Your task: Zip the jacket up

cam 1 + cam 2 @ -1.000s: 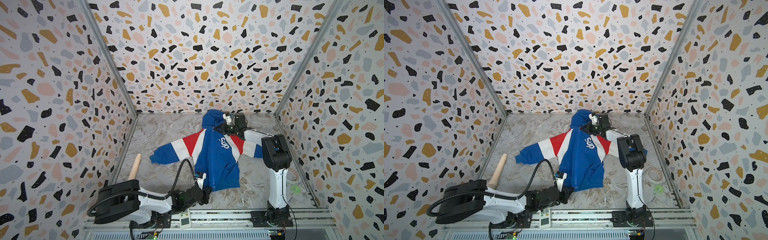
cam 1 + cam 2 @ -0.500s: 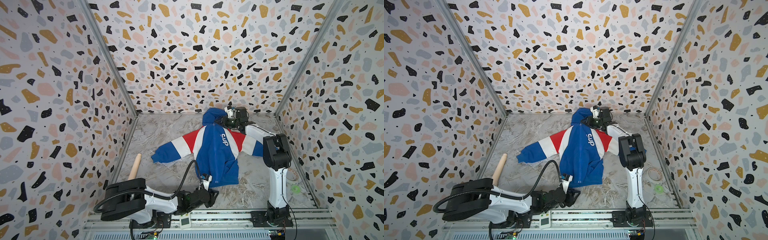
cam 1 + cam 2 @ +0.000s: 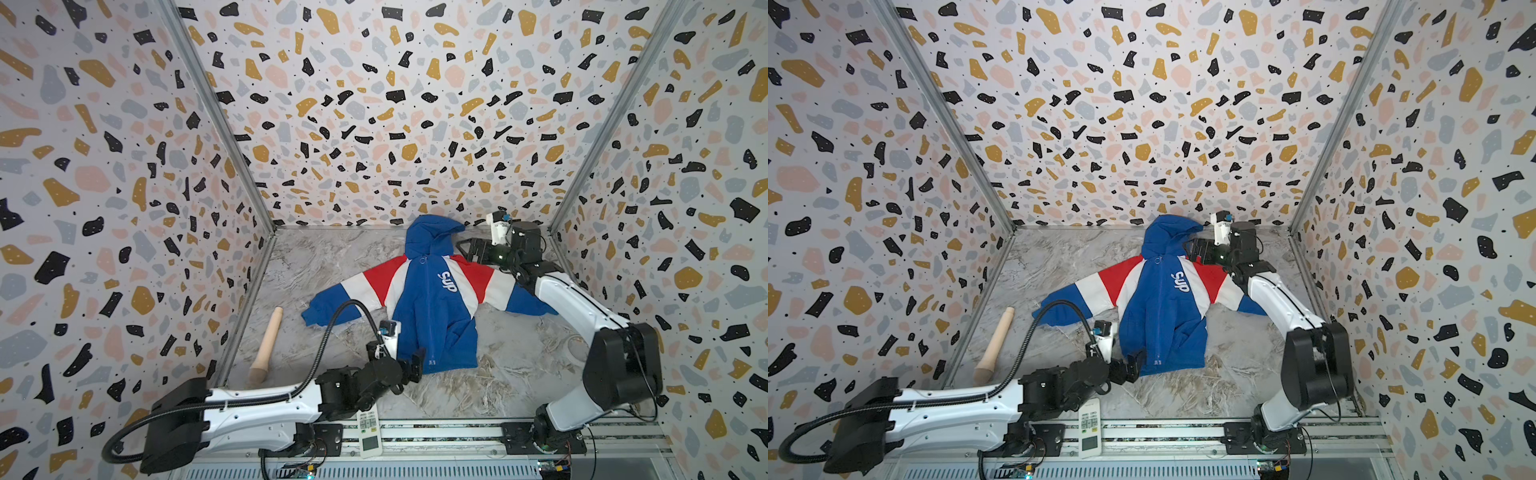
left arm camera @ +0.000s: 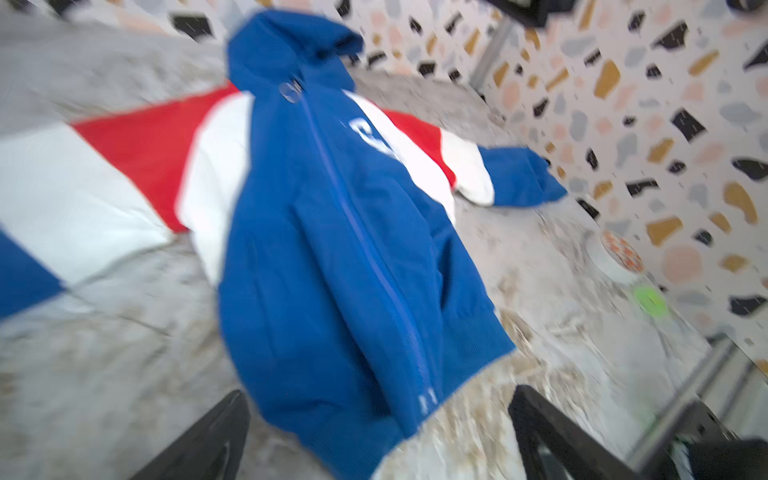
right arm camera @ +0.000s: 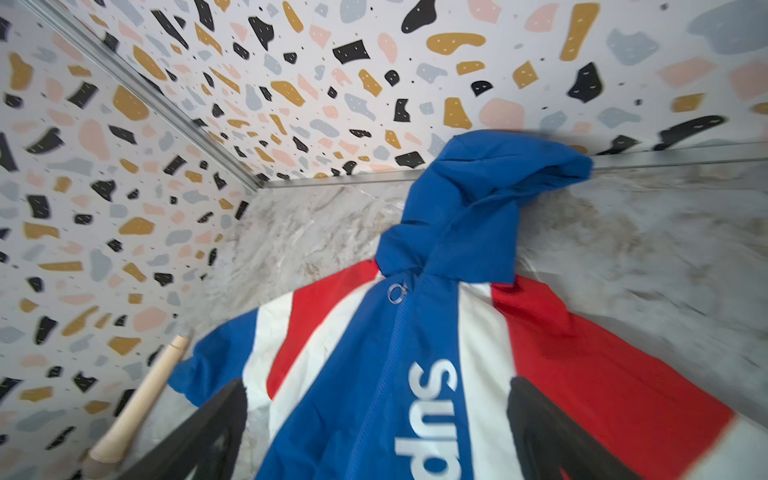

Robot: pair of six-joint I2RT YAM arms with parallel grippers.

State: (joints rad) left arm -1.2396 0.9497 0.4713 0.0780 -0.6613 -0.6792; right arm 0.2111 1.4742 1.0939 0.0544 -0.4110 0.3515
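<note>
Jacket (image 3: 432,316) royal blue, red/white sleeves; walls (image 3: 374,104) terrazzo-speckled; floor (image 3: 332,257) grey marble.

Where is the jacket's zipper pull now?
In both top views the zipper pull sits at the top of the jacket front, just below its blue hood, a little left of the open right claw, which is not touching it.

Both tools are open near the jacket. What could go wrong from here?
1. The open left tool sits at the jacket hem; pulling back carelessly may snag and drag it.
2. The right tool is open beside the hood, its arm above the sleeve; retreating low could catch cloth.
</note>
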